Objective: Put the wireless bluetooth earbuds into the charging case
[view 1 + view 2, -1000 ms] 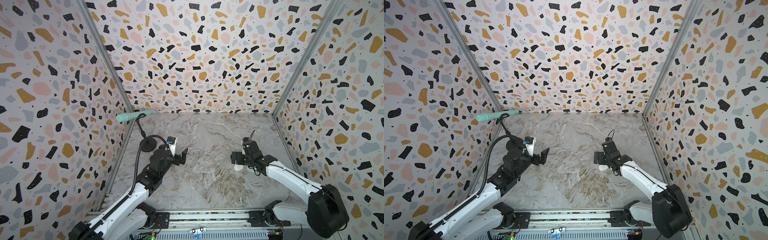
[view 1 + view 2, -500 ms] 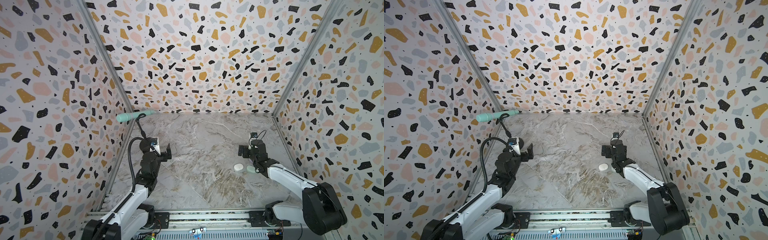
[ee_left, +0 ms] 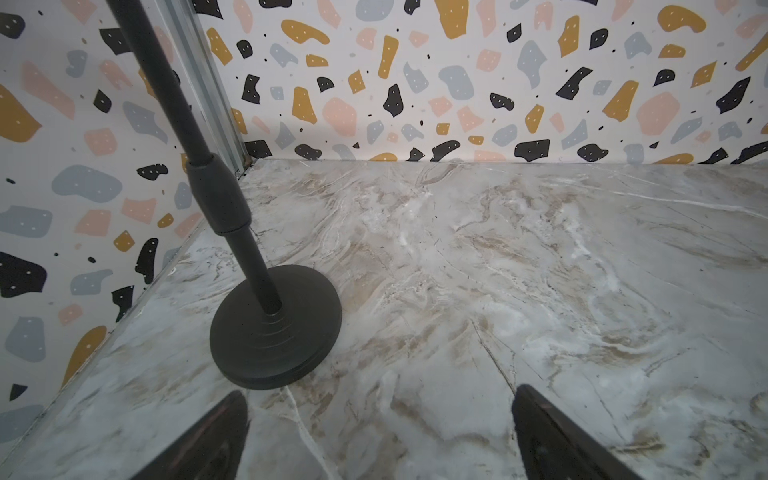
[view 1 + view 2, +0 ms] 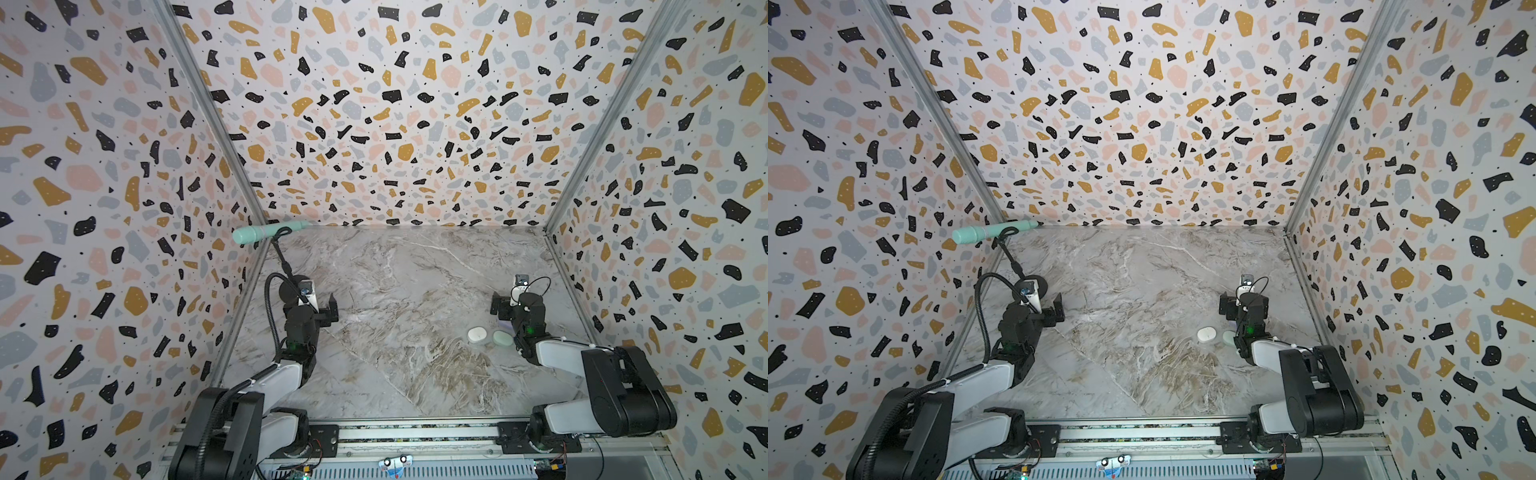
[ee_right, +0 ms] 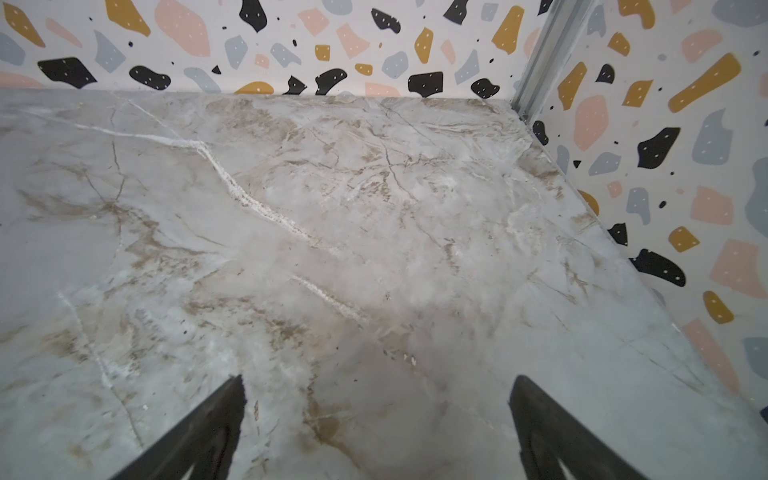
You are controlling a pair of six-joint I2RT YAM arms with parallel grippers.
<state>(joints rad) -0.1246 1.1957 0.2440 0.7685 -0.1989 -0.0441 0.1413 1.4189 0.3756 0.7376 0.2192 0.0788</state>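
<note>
Left tool: jaws wide apart, nothing between them, hovering low over the marble-pattern table. It sits at the left side of the table and points toward the back corner. The black microphone stand is just ahead of it, round base flat on the table, close to the left finger but apart from it. The stand's pole leans up to a mint-green microphone at the back-left corner, against the terrazzo-pattern walls.

Right tool: jaws also wide apart and empty, over bare table on the right side, facing the back wall. Its wrist view shows only marble and wall.

White pebble-shaped case lies flat on the table right of centre. Pale green pebble-shaped case is just beside it on its right, with a small gap between them. Both top views show the pair. The green one is partly hidden by the right arm's wrist, which is just beside it. The right tool is past both cases, nearer the back wall, touching neither.

Earbuds: can't make out any in these views. Can't tell from above whether either case holds them.
</note>
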